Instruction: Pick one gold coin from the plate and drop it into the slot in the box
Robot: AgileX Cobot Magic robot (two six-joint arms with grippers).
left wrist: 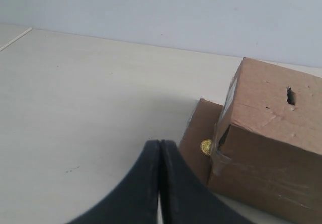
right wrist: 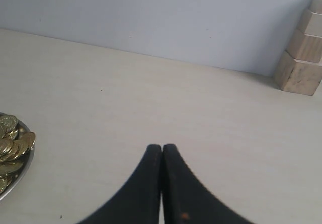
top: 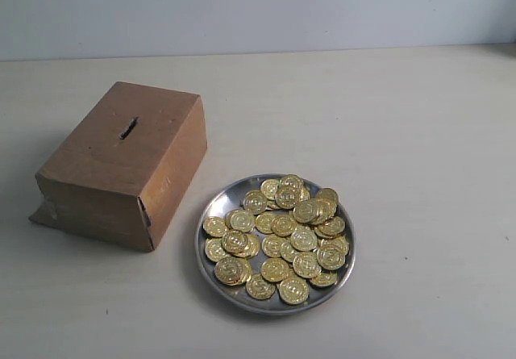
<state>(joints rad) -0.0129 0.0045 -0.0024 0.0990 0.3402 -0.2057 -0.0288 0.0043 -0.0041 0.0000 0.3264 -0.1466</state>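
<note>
Gold coins (top: 278, 238) lie heaped in the silver plate (top: 228, 194), sitting on the pale table (top: 403, 133) just beside the brown cardboard box (top: 121, 161), on its right in the exterior view, with the slot (top: 129, 127) dark on the box's top. The left gripper (left wrist: 159, 146) has its jaws pressed together near the box's corner. The right gripper (right wrist: 161, 148) is likewise closed, off to the plate's side.

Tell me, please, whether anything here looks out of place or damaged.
Yes. One gold coin lies outside the plate, on a cardboard flap that sticks out from under the box. Right beside it, the box's taped corner gapes open.
</note>
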